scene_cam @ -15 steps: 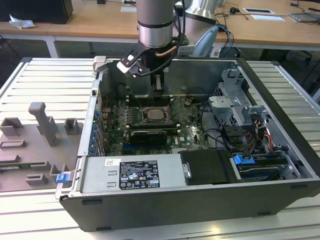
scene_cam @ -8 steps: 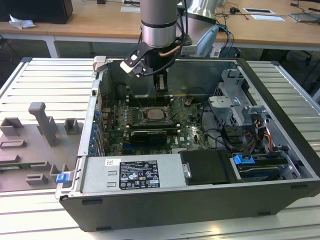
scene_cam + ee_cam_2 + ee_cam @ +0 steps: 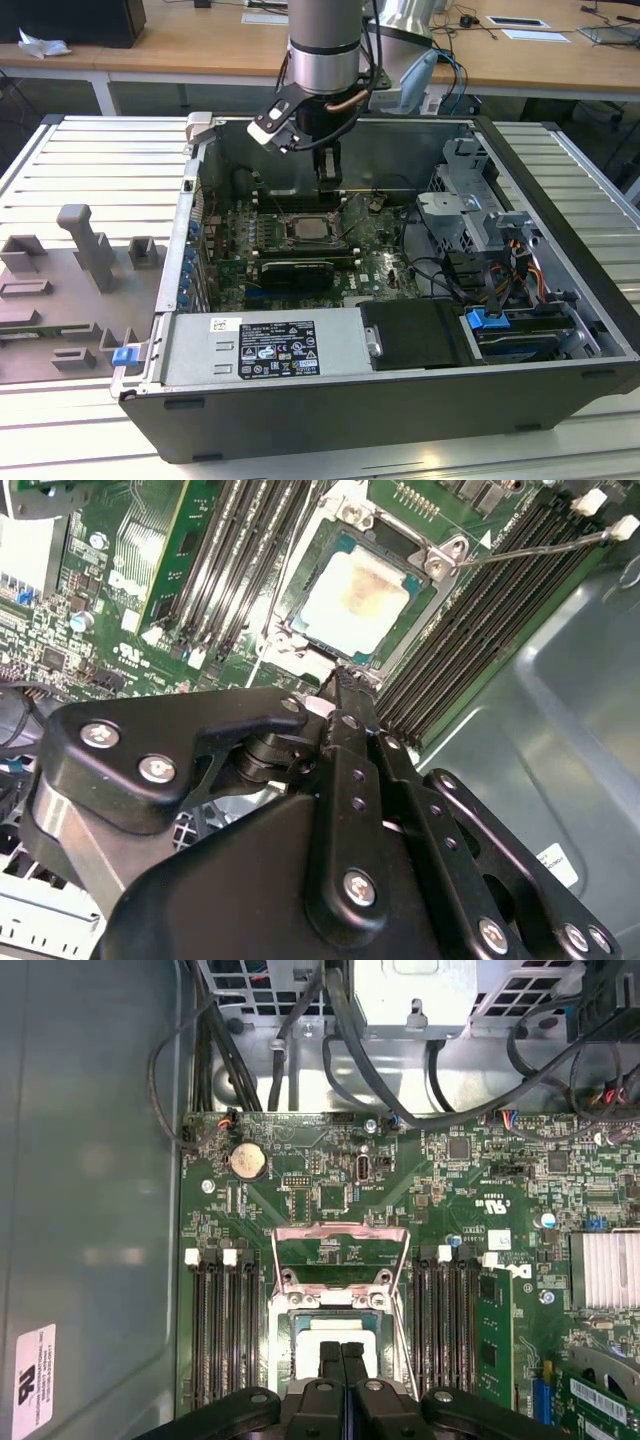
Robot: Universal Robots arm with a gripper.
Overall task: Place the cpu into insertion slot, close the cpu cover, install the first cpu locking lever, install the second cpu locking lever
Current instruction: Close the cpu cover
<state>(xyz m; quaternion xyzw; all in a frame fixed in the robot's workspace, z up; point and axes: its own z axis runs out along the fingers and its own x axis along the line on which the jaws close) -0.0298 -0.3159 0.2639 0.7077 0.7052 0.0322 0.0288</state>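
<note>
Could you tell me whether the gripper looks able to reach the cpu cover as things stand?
Probably yes: the cpu cover lies folded open with nothing over it, and the gripper hangs close by, above the cpu.

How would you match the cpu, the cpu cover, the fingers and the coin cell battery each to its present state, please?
Things:
1. cpu
2. cpu cover
3. fingers
4. coin cell battery

States:
A. swung open, green board showing through its window
B. round and silvery, set on the motherboard
C. lying in the insertion slot
D. closed together above the socket area

Pairs: 1-C; 2-A; 3-D; 4-B
</note>
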